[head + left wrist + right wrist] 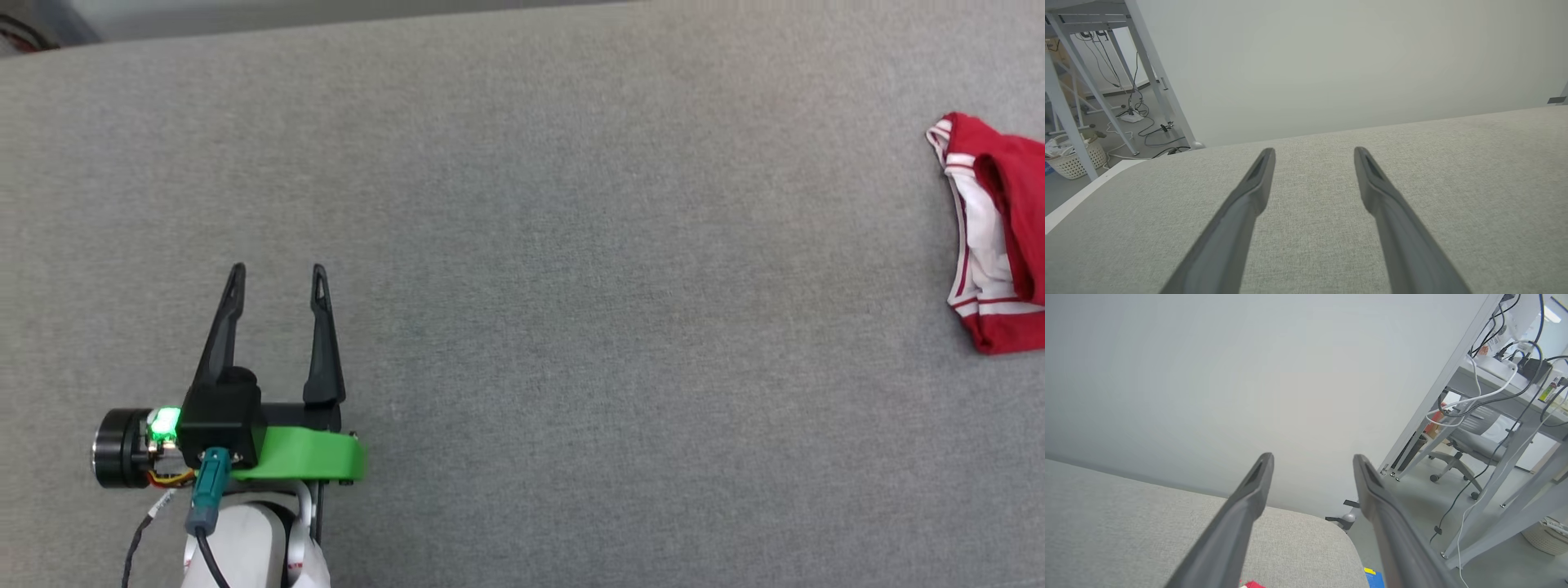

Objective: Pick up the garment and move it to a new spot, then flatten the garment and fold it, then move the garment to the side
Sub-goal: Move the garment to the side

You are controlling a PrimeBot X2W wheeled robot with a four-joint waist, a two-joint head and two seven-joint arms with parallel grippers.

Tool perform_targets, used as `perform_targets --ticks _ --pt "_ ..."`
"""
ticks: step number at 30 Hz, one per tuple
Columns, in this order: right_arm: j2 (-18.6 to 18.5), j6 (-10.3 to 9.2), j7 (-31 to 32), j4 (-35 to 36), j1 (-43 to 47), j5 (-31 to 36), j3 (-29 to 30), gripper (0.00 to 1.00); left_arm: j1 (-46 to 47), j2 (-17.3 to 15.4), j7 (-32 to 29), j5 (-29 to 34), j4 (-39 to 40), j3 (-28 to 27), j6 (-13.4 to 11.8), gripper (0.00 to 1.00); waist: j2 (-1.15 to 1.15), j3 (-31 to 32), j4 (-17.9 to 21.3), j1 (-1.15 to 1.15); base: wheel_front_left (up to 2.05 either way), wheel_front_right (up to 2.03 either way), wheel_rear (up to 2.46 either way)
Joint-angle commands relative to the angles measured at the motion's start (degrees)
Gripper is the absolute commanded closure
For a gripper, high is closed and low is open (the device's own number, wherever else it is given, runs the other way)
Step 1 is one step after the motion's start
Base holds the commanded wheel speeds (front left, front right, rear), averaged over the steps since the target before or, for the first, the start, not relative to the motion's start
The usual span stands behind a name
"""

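Head view: your left gripper (277,268) holds its two fingers spread over the grey padded surface (571,245), well apart from the garment (1000,237), with open grey cloth all the way between them. The one garment, red with white and striped trim, lies bunched and is cut off by the frame's edge; its print is hidden. Right wrist view: your right gripper (1312,456), fingers also spread, sits above the surface's rounded corner, a red scrap of garment just beneath it.
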State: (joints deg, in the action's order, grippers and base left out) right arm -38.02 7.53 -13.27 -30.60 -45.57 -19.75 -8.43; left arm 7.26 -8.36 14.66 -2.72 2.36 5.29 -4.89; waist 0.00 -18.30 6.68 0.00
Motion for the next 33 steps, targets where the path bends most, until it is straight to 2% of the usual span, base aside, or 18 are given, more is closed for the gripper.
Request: perform_targets --ticks 1,5,10,16,23,33 --pt "2.12 -0.04 -0.74 2.50 2.50 1.63 1.37 0.00 -0.95 0.45 0.34 -0.47 -0.32 -0.17 -0.25 0.00 0.00 4.03 -2.83 0.00 0.00 0.00 0.00" --pt "8.84 -0.04 -1.50 11.58 9.15 5.53 6.04 0.00 -2.11 0.81 0.34 -0.66 -0.87 -0.61 -0.03 0.00 0.00 6.09 -4.60 0.00 0.00 0.00 0.00" --pt "17.10 -0.04 -1.70 22.78 18.34 9.24 8.14 0.00 -2.95 1.35 0.34 -1.14 -1.92 -1.28 0.35 0.00 0.00 8.32 -6.78 0.00 0.00 0.00 0.00" --pt "24.18 -0.04 -1.72 28.65 27.89 9.80 7.96 0.00 -4.01 1.82 0.34 -1.34 -3.48 -1.81 0.92 0.00 0.00 10.49 -8.44 0.00 0.00 0.00 0.00" --pt "29.14 -0.04 -1.72 29.20 37.59 9.39 7.43 0.00 -5.71 2.22 0.34 -1.46 -5.14 -2.26 1.72 0.00 0.00 12.47 -8.78 0.00 0.00 0.00 0.00" --pt "31.92 -0.04 -1.73 30.12 46.49 9.30 8.06 0.00 -7.79 2.67 0.34 -1.58 -6.19 -2.57 3.15 0.00 0.00 15.22 -8.10 0.00 0.00 0.00 0.00"
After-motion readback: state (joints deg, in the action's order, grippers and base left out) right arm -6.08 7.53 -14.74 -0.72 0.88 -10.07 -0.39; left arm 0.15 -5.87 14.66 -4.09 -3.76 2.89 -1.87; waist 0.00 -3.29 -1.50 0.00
